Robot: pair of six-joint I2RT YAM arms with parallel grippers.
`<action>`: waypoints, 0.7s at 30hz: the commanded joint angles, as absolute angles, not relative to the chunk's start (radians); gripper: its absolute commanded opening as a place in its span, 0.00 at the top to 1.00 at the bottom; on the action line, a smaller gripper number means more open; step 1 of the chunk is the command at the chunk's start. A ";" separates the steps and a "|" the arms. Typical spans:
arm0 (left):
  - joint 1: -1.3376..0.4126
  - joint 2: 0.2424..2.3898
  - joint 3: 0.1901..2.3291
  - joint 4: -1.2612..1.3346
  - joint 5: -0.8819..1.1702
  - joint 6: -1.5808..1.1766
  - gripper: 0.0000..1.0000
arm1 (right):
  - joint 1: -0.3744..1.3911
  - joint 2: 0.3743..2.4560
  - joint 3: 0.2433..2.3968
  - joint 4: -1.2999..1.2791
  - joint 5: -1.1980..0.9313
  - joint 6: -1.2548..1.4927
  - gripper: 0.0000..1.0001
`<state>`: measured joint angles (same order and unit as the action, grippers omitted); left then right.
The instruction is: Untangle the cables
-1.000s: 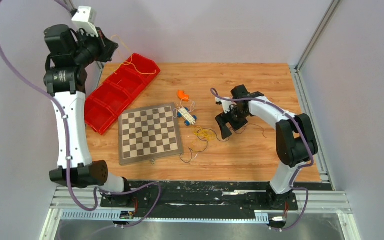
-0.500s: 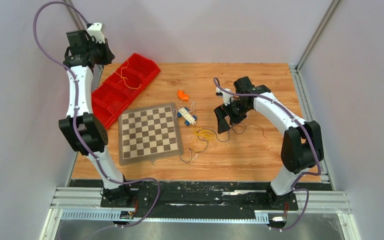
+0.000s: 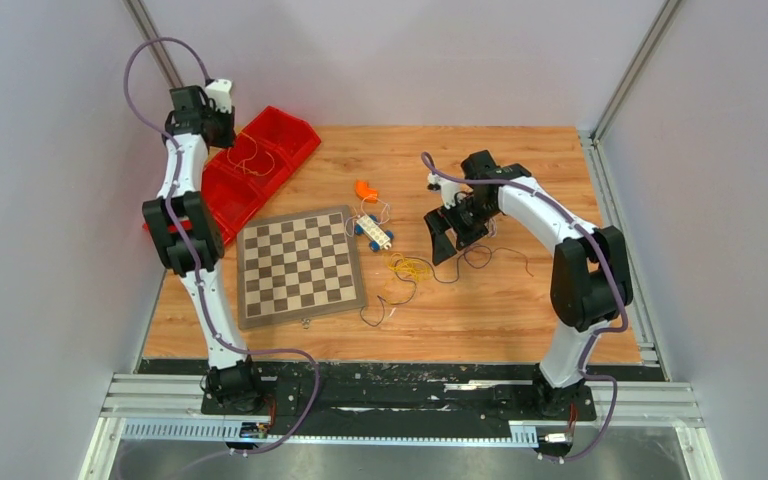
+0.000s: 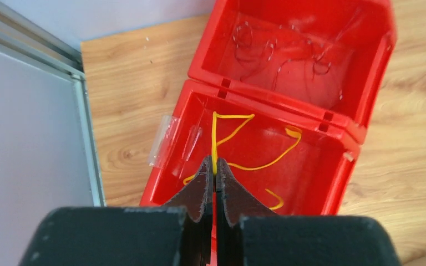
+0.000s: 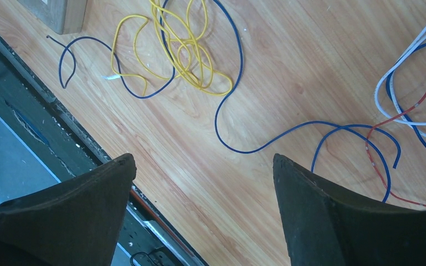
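My left gripper hangs over the red bin. In the left wrist view the gripper is shut on a yellow wire whose loose loops lie in the bin's nearer compartment. Thin dark red wires lie in the farther compartment. My right gripper is open and empty above the table, right of a yellow bunch. The right wrist view shows this gripper wide open above bare wood. Ahead of it lie the yellow bunch, a blue wire, a white wire and a red wire.
A chessboard lies left of centre. An orange piece and a small blue and white block sit beside it. A dark wire curls near the board's front right corner. The table's near edge shows in the right wrist view.
My left arm has swung down from high at the back left to just over the red bin, carrying the yellow wire. My right gripper has shifted slightly and stays open.
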<state>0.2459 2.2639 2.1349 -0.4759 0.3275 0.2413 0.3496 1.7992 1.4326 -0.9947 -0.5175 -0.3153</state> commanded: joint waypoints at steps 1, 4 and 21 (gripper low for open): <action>0.249 2.300 2.174 -0.504 0.338 0.375 1.00 | 0.342 1.818 1.490 -1.006 -0.542 -0.311 0.08; 0.248 2.304 2.173 -0.535 0.303 0.381 0.84 | 0.341 1.819 1.497 -1.012 -0.547 -0.310 0.08; 0.223 1.691 1.824 -0.780 0.812 0.236 0.08 | 0.407 1.752 1.396 -0.920 -0.682 -0.271 0.14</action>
<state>0.2443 1.9049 2.0266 -0.6956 0.5488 0.2813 0.3607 1.7767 1.4300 -0.9977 -0.6132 -0.2977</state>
